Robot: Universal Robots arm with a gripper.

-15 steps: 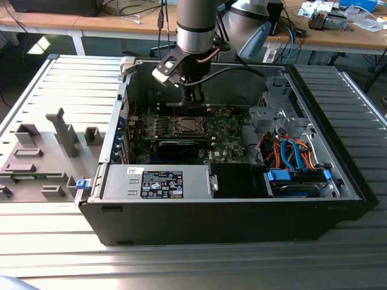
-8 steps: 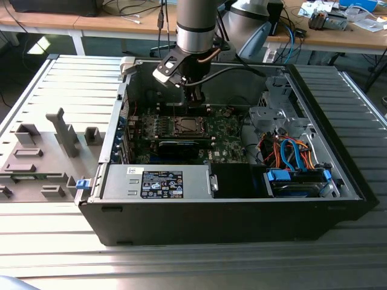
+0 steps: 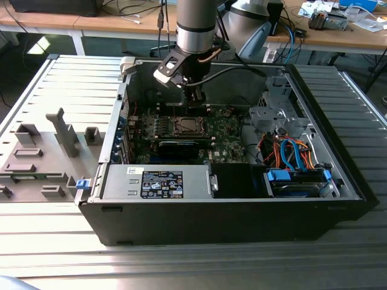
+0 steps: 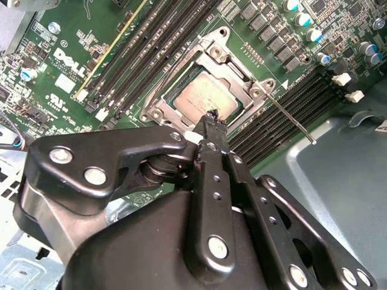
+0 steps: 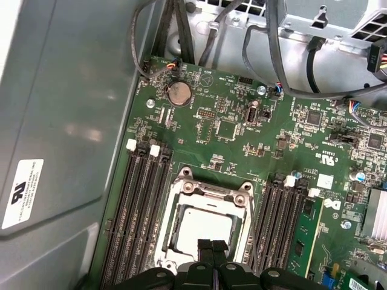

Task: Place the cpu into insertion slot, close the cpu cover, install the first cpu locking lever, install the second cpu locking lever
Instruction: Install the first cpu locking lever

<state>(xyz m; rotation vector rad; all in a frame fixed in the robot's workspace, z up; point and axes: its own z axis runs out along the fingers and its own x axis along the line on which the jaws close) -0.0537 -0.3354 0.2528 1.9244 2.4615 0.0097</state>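
Second wrist view first: black metal two-finger pincer (image 4: 211,118) drawn shut to a hairline seam, nothing between the pads, tip poised just over the near edge of the socket, contact not certain; just beyond the tip, the cpu (image 4: 208,96), a small flat square chip with a silvery-grey metal top, already seated flat in the insertion slot (image 4: 158,112), a square socket ringed by a metal frame, contact field hidden beneath the chip. Around the chip, the cpu cover (image 4: 236,69), a thin grey metal plate with a large square window, apparently lying down over the chip's edges; from one corner of the frame, a thin straight steel locking lever (image 4: 290,118), free end standing clear over the long black memory slots (image 4: 275,112), by the look not latched. Further out, green motherboard (image 5: 242,121) inside the open black computer case (image 3: 211,211) on a ribbed grey table (image 3: 181,266).

Handling, as a judgement: chip light, stiff and smooth-topped, likely slippery, fragile underneath; best held by opposite edges, never the underside; lever thin and springy, best pressed near its free end.
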